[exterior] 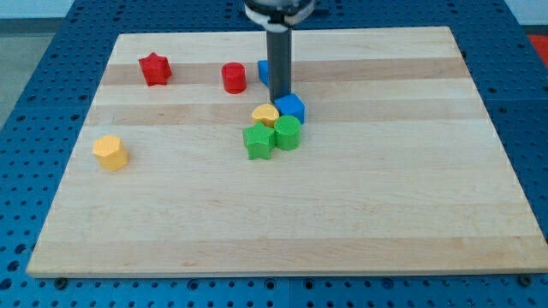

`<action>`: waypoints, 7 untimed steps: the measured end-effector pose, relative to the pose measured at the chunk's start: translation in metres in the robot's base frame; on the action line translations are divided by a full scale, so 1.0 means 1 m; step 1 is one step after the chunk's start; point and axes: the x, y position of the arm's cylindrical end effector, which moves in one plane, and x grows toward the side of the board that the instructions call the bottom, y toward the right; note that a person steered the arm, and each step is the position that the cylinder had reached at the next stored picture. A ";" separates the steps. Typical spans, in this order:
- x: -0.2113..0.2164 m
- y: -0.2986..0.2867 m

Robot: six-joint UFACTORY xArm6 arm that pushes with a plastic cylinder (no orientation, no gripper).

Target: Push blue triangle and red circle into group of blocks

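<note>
My dark rod comes down from the view's top, and my tip (279,99) rests at the upper left edge of a blue block (292,108). That block belongs to a tight group with a yellow heart (265,114), a green star (258,141) and a green round block (288,133). A second blue block (264,72) sits just left of the rod; it is mostly hidden, so I cannot make out its shape. The red circle (234,78) stands left of it, apart from the group.
A red star (155,68) lies at the upper left of the wooden board (385,188). A yellow block (110,152) sits alone at the left. Blue perforated table surrounds the board.
</note>
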 end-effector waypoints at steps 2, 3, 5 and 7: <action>-0.003 0.014; -0.019 0.038; -0.026 0.050; -0.086 0.079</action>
